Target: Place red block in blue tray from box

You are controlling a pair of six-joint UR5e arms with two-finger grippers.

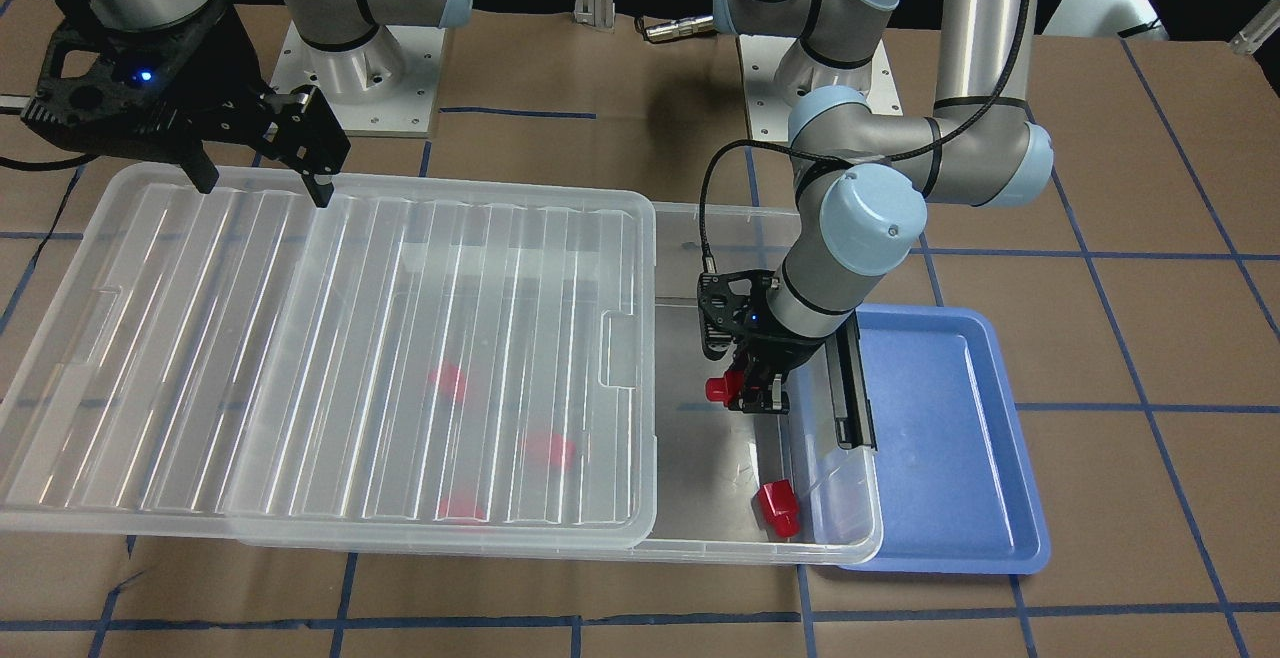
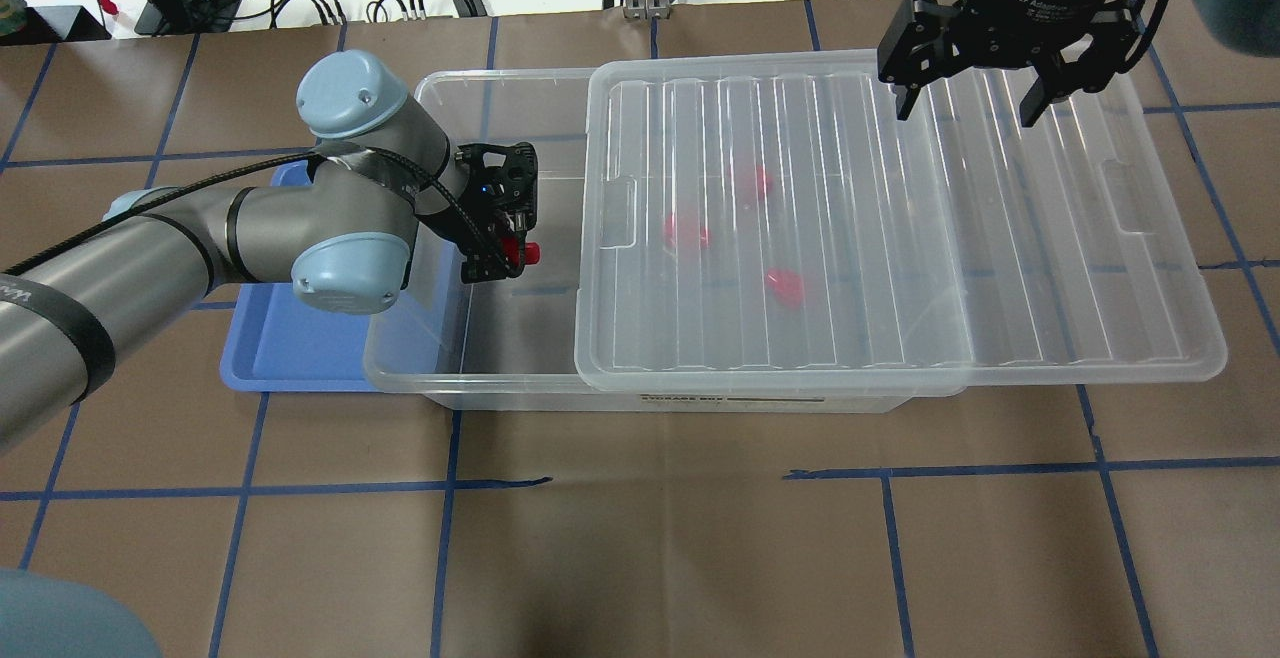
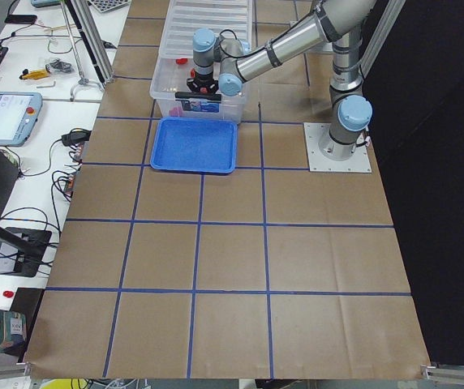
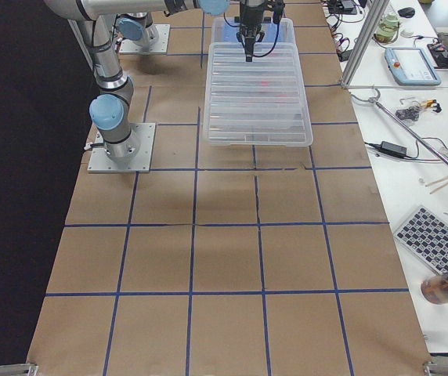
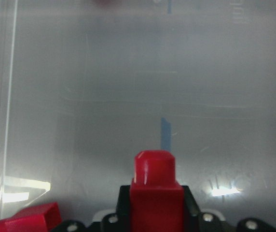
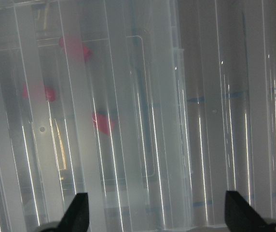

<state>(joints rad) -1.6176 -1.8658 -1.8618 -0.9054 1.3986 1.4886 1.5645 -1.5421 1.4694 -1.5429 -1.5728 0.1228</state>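
Tray: the blue tray (image 2: 300,353) lies leftmost in the overhead view, flat on the brown table (image 2: 650,538); the box's latch end overlaps its inner rim.
Left claw: my left gripper (image 2: 510,253) hangs over the uncovered end of the box, jaws pinched on the red block.
Held piece: the red block (image 2: 528,253) sits between my left fingers, its narrow stub sticking out toward the lid; the left wrist view shows the box floor beyond it.
Container: the box (image 2: 500,88) is clear plastic, with the black latch bar (image 1: 855,388) on the end nearest the tray.
Spare piece: a loose block (image 1: 778,510) lies on the box floor in the open end, near the corner beside the latch bar.
Cover: the lid (image 2: 900,238), ribbed and translucent, is slid toward my right and covers most of the box.
Covered pieces: three blocks (image 2: 687,231) show as red blurs through the lid.
Right claw: my right gripper (image 2: 968,113) hovers above the lid, fingers spread apart, holding nothing.
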